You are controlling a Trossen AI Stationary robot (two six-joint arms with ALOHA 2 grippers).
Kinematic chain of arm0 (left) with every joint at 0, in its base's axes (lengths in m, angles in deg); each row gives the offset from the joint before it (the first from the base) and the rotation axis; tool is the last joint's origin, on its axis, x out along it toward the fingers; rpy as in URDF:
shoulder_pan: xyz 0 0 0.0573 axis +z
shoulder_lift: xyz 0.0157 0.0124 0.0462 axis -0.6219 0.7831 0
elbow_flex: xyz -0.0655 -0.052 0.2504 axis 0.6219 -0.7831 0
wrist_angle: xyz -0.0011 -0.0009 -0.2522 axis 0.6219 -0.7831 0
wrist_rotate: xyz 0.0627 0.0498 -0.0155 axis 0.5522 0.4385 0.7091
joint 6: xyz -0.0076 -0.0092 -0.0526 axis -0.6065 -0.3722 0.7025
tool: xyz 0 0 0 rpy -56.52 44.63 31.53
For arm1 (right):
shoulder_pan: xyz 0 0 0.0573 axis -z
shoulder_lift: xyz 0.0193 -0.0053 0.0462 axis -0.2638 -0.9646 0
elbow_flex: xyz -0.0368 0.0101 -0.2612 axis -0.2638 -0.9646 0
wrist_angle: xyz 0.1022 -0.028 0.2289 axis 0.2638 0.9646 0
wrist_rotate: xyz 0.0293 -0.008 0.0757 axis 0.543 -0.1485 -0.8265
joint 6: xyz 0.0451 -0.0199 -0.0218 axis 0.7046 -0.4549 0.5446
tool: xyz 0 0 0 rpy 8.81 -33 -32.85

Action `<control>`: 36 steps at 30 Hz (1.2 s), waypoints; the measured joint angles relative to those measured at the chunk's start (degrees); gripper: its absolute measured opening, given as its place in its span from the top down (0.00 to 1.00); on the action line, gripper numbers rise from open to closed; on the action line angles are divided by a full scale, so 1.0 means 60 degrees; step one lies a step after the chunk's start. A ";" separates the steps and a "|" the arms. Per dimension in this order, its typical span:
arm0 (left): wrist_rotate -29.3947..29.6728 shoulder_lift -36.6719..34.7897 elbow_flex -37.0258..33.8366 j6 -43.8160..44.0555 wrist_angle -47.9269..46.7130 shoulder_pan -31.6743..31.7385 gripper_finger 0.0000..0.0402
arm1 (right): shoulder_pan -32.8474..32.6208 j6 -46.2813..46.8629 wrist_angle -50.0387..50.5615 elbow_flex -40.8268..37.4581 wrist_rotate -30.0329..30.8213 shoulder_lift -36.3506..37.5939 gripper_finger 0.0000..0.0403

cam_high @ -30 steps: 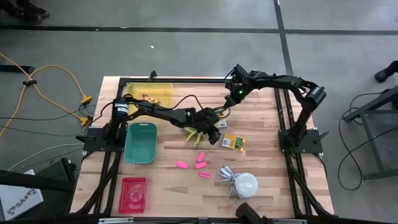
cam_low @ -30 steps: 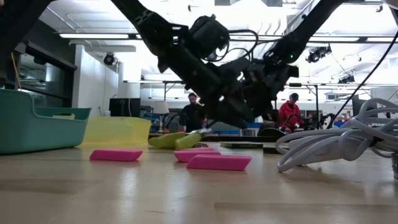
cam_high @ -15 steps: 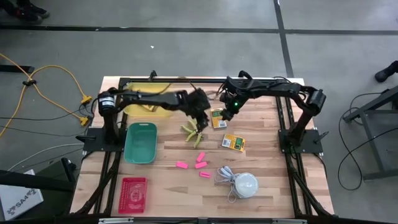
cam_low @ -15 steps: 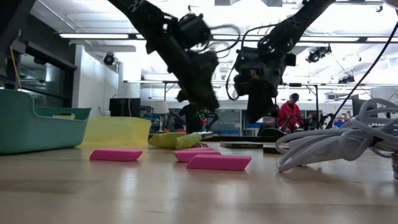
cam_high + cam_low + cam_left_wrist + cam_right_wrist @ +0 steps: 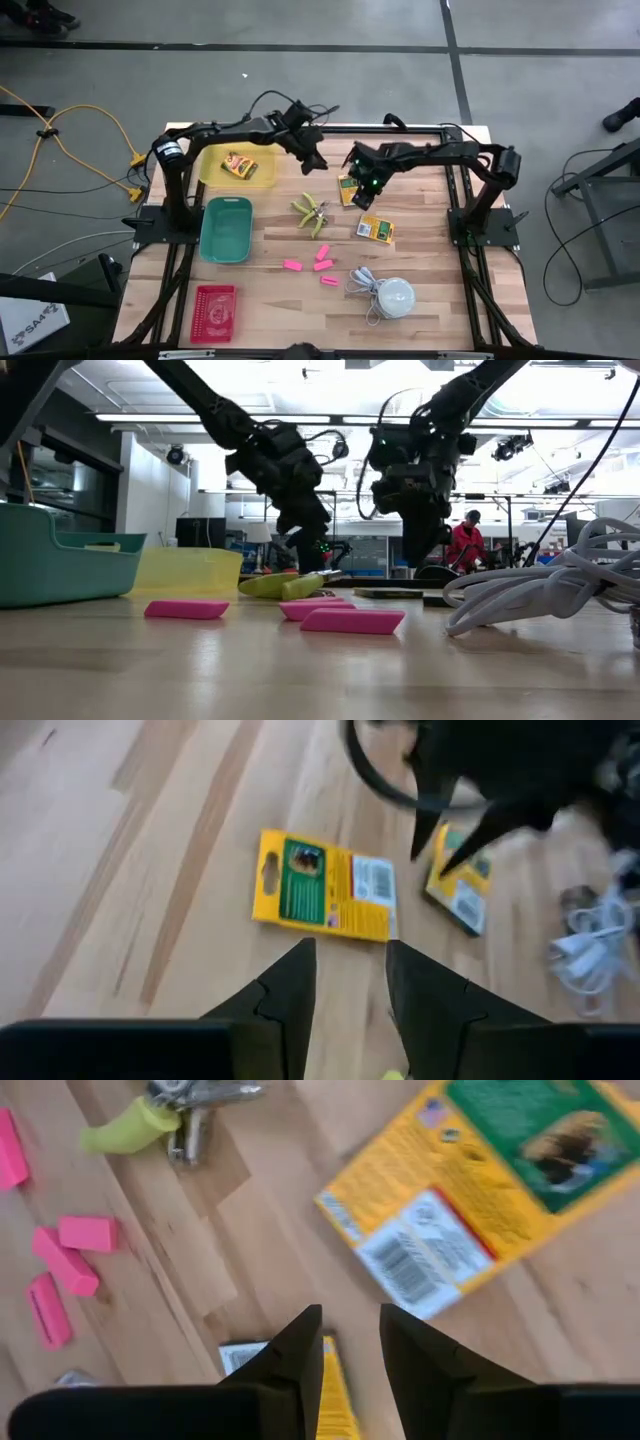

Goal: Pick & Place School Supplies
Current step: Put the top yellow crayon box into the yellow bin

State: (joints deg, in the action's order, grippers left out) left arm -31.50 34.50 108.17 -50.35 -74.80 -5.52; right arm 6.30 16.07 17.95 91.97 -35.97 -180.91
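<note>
High view: right gripper (image 5: 352, 177) slightly parted, empty, above yellow box (image 5: 349, 190); box's long axis runs toward table's front edge.

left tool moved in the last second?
Yes. In the high view the left tool has pulled back from the middle of the table, near the lime-green scissors, toward the far edge, and now sits just right of the yellow bin.

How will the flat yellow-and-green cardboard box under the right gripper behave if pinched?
The flat yellow-and-green cardboard box lies flush on the wooden table, so edges look hard to catch. It probably slides before lifting. Being thin, it seems light and may flex.
</note>
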 joint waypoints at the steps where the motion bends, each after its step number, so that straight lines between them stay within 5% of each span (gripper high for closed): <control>1: -0.0210 0.0076 -0.0003 -0.0004 -0.0020 0.0094 0.70 | -0.0177 0.0053 -0.0099 0.0000 0.0158 0.0000 0.77; 12: -0.1233 0.1453 -0.0006 0.1086 0.1280 0.0287 0.70 | -0.1620 0.0729 -0.1165 0.0000 0.1808 0.0000 0.77; 29: -0.1475 0.1524 -0.0007 0.0754 0.1349 0.0297 0.70 | -0.2436 0.2945 -0.1175 0.0000 0.4378 0.0000 0.77; 36: -0.1276 0.1524 -0.0007 0.0426 0.1373 0.0304 0.70 | -0.2466 0.4124 -0.1220 0.0000 0.4896 0.0000 0.90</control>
State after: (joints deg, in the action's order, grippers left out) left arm -39.16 43.65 108.13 -47.79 -66.56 -3.69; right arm -8.49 40.81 10.63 91.97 -6.59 -180.91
